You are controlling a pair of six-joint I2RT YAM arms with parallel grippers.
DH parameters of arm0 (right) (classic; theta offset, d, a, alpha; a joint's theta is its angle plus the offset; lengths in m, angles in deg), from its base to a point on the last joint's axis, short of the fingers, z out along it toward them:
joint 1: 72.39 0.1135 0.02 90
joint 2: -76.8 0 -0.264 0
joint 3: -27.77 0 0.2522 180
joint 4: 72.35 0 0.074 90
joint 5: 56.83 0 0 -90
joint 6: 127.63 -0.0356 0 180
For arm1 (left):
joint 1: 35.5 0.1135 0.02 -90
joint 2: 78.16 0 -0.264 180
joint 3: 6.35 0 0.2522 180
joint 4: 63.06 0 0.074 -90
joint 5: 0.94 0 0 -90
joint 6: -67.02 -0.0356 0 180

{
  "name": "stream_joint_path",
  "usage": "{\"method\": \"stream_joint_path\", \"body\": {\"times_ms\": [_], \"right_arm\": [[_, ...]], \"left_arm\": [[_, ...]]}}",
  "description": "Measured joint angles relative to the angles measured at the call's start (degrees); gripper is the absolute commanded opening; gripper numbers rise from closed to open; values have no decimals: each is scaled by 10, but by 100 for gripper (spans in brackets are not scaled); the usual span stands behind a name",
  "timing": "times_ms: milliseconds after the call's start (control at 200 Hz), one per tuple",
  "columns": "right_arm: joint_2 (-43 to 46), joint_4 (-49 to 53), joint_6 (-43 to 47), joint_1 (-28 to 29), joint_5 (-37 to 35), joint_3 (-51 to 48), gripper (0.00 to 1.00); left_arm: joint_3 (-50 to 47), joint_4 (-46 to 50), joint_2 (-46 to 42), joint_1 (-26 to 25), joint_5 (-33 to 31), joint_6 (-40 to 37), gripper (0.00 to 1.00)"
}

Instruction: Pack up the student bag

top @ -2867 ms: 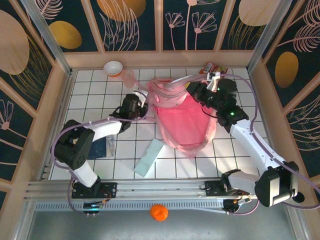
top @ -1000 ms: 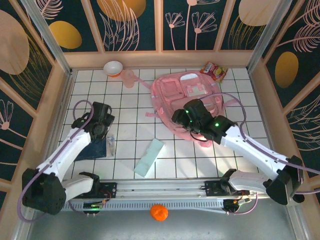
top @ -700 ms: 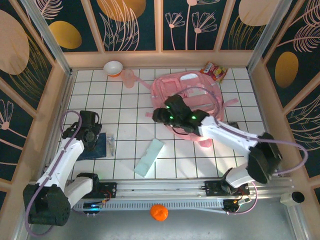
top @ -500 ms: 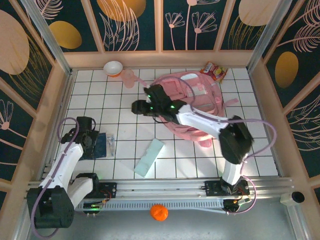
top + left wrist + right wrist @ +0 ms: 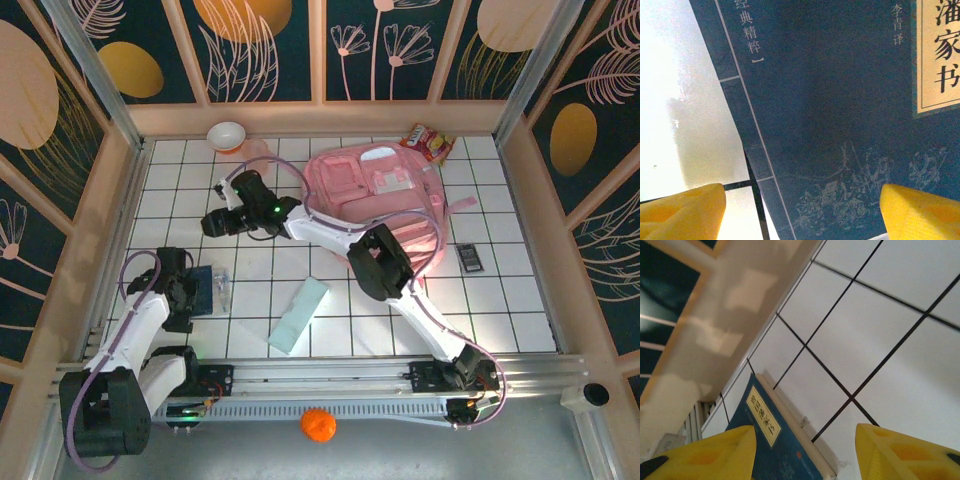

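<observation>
The student bag [image 5: 372, 186] lies flat on the white-tiled worktop [image 5: 500, 310] near its far edge, right of the middle, with its front pockets facing up. The right arm reaches across the bag's near-left side. The right end effector [image 5: 212, 224] hangs over bare tiles left of the bag, its fingers [image 5: 890, 450] apart and empty. By the left edge, the left end effector [image 5: 188, 290] hovers over a blue book [image 5: 830, 100], fingers [image 5: 685, 210] spread wide. A pale green case [image 5: 298, 315] lies near the front edge. A bowl [image 5: 227, 135] and a snack packet [image 5: 427, 142] sit at the far edge.
</observation>
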Motion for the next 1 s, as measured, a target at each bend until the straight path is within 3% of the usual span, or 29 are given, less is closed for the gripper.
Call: {"method": "stream_joint_path", "body": {"times_ms": [285, 520, 706, 856, 1001], "right_arm": [[-78, 4, 0, 3, 74, 46, 53], [-87, 11, -1, 3, 90, 50, 47], [-87, 14, -4, 2, 90, 51, 42], [-87, 25, -6, 0, 80, 51, 43], [-71, 15, -18, -7, 61, 7, 45]], "left_arm": [[-16, -31, 30, 0, 6, -23, 74], [9, -74, 50, 1, -15, -130, 60], [44, -160, 80, 0, -20, -192, 57], [57, -192, 126, 0, -18, -228, 62], [69, -193, 117, 8, -30, -243, 70]]}}
